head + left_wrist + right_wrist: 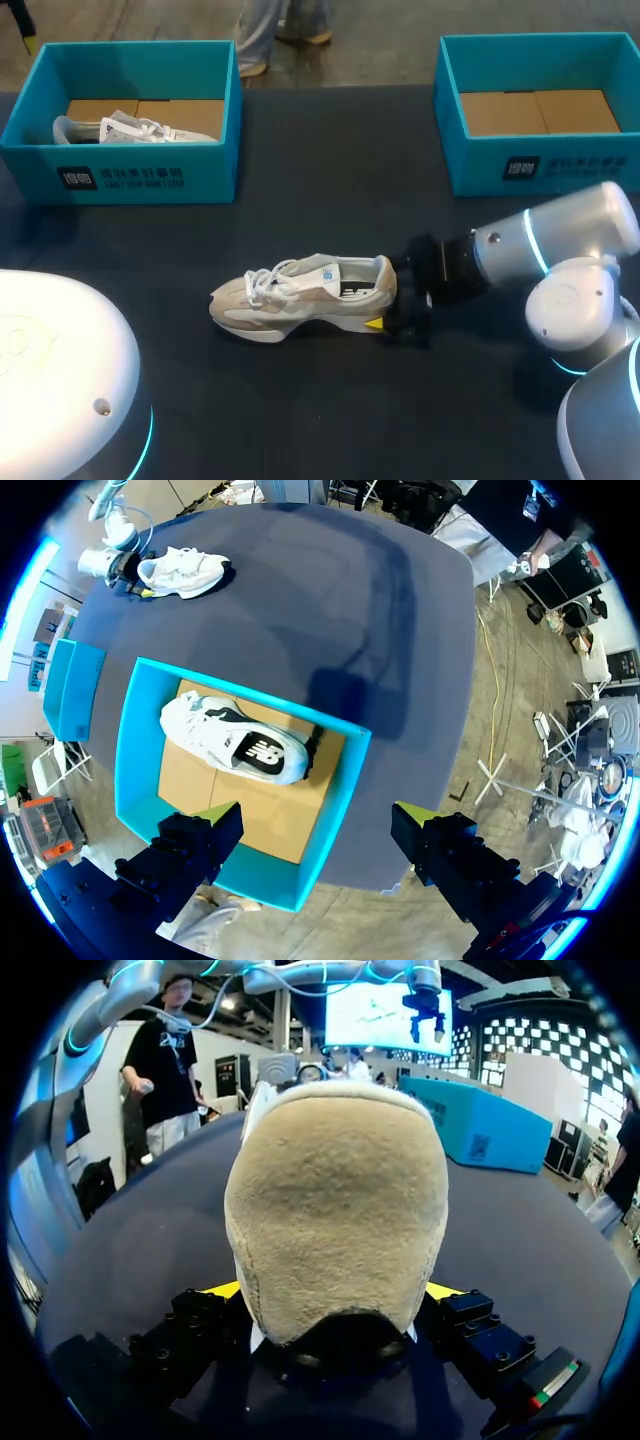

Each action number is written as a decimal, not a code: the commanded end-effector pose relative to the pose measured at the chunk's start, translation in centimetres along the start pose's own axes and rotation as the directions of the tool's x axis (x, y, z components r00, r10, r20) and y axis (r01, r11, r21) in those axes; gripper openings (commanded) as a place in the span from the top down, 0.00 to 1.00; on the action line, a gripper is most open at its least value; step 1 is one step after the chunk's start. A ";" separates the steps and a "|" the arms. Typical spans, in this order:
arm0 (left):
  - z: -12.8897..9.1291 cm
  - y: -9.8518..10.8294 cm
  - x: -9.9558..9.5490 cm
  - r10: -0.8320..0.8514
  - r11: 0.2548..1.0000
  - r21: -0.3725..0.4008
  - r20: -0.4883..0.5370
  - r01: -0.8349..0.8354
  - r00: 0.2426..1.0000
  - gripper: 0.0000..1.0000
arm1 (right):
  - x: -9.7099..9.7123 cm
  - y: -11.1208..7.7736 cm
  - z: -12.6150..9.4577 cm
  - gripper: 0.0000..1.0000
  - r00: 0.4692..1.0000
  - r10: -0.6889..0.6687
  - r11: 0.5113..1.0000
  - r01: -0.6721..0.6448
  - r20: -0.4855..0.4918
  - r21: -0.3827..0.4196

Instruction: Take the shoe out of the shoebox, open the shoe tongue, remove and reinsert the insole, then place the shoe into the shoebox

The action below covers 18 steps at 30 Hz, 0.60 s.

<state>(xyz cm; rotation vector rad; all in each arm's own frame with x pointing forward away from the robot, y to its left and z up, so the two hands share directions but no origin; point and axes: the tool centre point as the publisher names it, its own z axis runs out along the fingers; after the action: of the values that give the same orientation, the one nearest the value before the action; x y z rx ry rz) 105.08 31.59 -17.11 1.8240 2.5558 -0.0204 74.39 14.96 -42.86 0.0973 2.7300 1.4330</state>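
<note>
1. Midway across the dark table [330, 200], the head view shows the beige sneaker [300, 297] standing on its sole, toe toward my left side.
   - The right gripper [390, 297] sits at the sneaker's heel, and one yellow tip shows against the near edge of the sole there.
   - The right arm [560, 255] stretches away from the heel end.
   - Well beyond the sneaker's toe end stands the teal left shoebox [120, 180], with a white sneaker [130, 128] lying on its cardboard floor.
   - Well beyond the sneaker's heel end stands the teal right shoebox [540, 165], showing only its brown cardboard floor.
   - The left arm [60, 370] shows as a white housing on the near side of the sneaker, past its toe.

2. Far from the beige sneaker, the left wrist view shows the left gripper [315, 830] hanging above the left shoebox.
   - Its fingers are spread wide and hold nothing.
   - The white sneaker lies inside the box ahead of the fingers, its black logo showing.
   - The beige sneaker appears small at the far side of the table, with the right gripper at its heel.

3. Close against the beige sneaker, the right wrist view is filled by the sneaker's suede heel.
   - The heel sits between the gripper's fingers.
   - A yellow tip presses on each side of the heel, so the claw is clamped on the beige sneaker.
</note>
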 end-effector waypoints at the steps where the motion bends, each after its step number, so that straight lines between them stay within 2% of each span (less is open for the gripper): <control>1: 0.0 -0.1 0.1 0.001 1.000 -0.001 -0.002 -0.001 1.000 0.00 | 0.5 -0.2 0.7 0.00 1.000 0.000 1.000 0.000 0.012 -0.011; 18: 0.0 -0.1 0.1 0.001 1.000 -0.001 -0.002 -0.001 1.000 0.00 | 0.6 0.8 1.5 0.00 0.998 0.005 0.999 -0.002 0.056 -0.041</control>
<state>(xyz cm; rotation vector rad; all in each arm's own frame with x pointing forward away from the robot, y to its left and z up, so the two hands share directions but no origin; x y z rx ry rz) 105.08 31.59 -17.11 1.8240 2.5559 -0.0204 74.03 16.16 -42.85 0.1309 2.6526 1.4710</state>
